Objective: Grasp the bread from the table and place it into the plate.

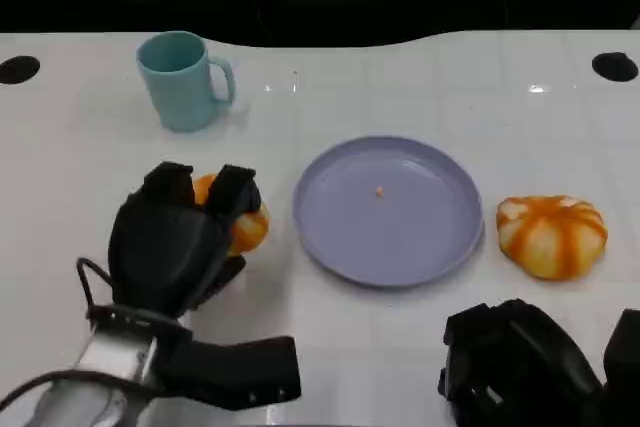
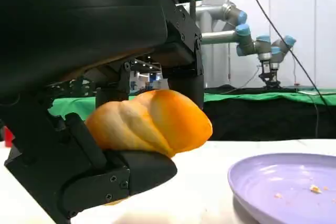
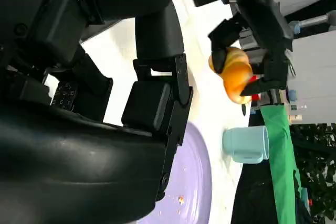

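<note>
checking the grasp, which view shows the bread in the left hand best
The left wrist view: the bread sits close up, gripped between the left hand's fingers above and below. In the head view the hand covers most of it. The right wrist view shows it small and far off, held by that hand.

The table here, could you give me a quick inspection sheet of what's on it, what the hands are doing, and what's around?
Surface: white table, glossy, a dark hole at each far corner.
Job's things: one bread held in the left hand, beside the purple plate; plate holds only crumbs. A second bread lies on the table on the plate's other side.
Clutter: teal mug at the far left.
Hands: left grips bread; right hand low at the near edge, holding nothing.
Cables: black cable looping at the left wrist.
Surroundings: grey robot arm, green cloth behind.
</note>
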`<state>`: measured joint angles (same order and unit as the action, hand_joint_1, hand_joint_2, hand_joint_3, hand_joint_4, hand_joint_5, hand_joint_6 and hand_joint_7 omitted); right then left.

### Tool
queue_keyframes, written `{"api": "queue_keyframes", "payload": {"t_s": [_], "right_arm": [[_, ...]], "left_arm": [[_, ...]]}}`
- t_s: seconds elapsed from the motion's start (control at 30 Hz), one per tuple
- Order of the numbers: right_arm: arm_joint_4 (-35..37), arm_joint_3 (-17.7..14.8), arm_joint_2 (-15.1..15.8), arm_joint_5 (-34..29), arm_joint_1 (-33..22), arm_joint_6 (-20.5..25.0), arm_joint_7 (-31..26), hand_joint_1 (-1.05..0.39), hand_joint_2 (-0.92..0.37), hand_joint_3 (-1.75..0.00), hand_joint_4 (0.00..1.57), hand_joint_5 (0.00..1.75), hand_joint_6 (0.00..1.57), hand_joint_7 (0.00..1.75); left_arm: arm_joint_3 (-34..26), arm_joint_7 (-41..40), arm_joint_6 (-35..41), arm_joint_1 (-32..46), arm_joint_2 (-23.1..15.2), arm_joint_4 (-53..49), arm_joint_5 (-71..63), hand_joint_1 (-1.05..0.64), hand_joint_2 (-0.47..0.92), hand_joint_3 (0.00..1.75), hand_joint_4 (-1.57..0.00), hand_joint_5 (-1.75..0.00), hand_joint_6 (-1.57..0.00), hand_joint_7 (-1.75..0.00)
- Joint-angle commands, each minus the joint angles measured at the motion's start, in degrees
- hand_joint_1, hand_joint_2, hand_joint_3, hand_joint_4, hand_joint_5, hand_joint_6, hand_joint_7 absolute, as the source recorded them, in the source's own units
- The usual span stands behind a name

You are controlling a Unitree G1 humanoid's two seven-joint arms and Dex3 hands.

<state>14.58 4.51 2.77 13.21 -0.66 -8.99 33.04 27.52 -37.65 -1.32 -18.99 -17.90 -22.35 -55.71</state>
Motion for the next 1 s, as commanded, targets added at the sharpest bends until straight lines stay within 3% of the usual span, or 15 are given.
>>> {"api": "queue_keyframes", "payload": {"t_s": [0.03,0.23,0.4,0.7,1.0], "right_arm": [[-1.4,-0.2,-0.1,1.1,-0.9,1.2,0.0,-1.05,-0.05,-1.32,1.53,1.3,1.57,0.98],[-0.4,0.3,-0.2,-1.1,-0.4,-0.9,-0.9,-1.05,-0.06,-1.33,1.53,1.3,1.57,1.01],[-1.6,0.6,0.0,-1.0,-0.6,0.3,-1.0,-1.05,-0.01,-1.38,1.54,1.3,1.57,1.0],[-0.7,-0.1,0.8,-0.9,-0.5,-0.4,-0.1,-1.05,0.02,-1.42,1.55,1.28,1.57,0.98],[-0.2,-0.2,1.0,-1.4,-0.3,-0.6,-0.2,-1.05,0.0,-1.39,1.55,1.28,1.57,0.99]], "left_arm": [[-1.5,1.4,-2.1,-3.0,-1.7,2.3,0.7,-0.24,0.42,1.22,-0.97,-1.75,-0.68,-1.75],[-2.3,2.6,-6.5,-6.1,-0.9,1.4,3.0,-0.26,0.32,1.38,-0.98,-1.75,-0.71,-1.75],[-2.4,5.5,-8.3,-8.1,1.1,0.9,5.3,-0.25,0.26,1.46,-1.01,-1.75,-0.76,-1.75],[-2.2,13.5,-16.1,-12.4,6.6,-4.8,14.1,-0.23,0.24,1.55,-1.05,-1.75,-0.84,-1.75],[-1.0,14.3,-19.2,-19.1,12.4,-15.2,15.0,-0.29,0.27,1.55,-1.08,-1.75,-0.86,-1.75]]}}
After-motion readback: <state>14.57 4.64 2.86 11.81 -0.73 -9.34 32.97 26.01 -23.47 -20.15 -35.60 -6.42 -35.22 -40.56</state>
